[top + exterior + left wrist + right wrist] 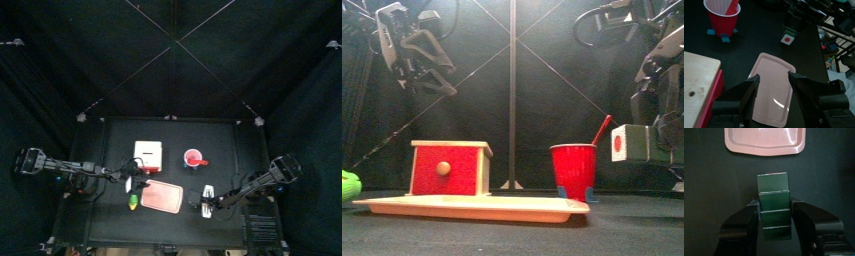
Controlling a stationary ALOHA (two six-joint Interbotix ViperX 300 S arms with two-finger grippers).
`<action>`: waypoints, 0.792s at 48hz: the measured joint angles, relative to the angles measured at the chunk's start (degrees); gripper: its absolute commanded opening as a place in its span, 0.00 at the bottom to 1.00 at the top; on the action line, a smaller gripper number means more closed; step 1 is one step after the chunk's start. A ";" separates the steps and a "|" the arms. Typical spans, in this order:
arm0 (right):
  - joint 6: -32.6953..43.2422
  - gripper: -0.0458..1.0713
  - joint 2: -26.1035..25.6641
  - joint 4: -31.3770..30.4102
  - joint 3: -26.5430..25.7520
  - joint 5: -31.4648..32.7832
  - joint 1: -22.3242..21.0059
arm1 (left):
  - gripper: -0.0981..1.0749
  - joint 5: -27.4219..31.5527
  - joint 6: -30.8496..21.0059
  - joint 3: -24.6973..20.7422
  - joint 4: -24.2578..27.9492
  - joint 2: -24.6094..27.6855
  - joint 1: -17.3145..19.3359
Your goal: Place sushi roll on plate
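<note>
The sushi roll (773, 183) is a dark green segmented bar whose white end has a red centre (620, 143). My right gripper (773, 204) is shut on it and holds it in the air to the right of the red cup, a short way from the plate (765, 140). The plate (163, 198) is flat, pinkish-red and rectangular, and lies near the table's front edge. My left gripper (773, 77) hangs open and empty over the plate (771, 67); past it the roll (787, 38) shows under the right arm.
A red cup (195, 158) with a red utensil stands behind the plate's right side. A white-and-red box (146, 155) stands behind its left side. A small green thing (134, 203) lies at the plate's left edge.
</note>
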 measured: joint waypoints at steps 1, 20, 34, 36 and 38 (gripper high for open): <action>0.09 0.42 0.00 0.09 0.09 0.09 -0.09 | 0.82 0.00 0.00 0.00 0.00 0.09 0.00; 0.00 0.42 0.00 0.09 -2.02 0.00 -0.09 | 0.82 0.00 0.00 0.00 0.00 0.00 0.09; -0.09 0.42 0.70 -2.29 -5.27 -0.44 -2.37 | 0.82 0.00 0.00 1.58 0.00 -2.46 0.09; 0.00 0.42 1.23 -3.08 -5.89 -0.88 -3.16 | 0.82 -0.09 0.00 2.11 0.00 -3.34 0.09; 0.26 0.42 1.85 -3.96 -6.50 -1.58 -4.04 | 0.82 0.00 -0.09 2.55 0.00 -4.13 0.09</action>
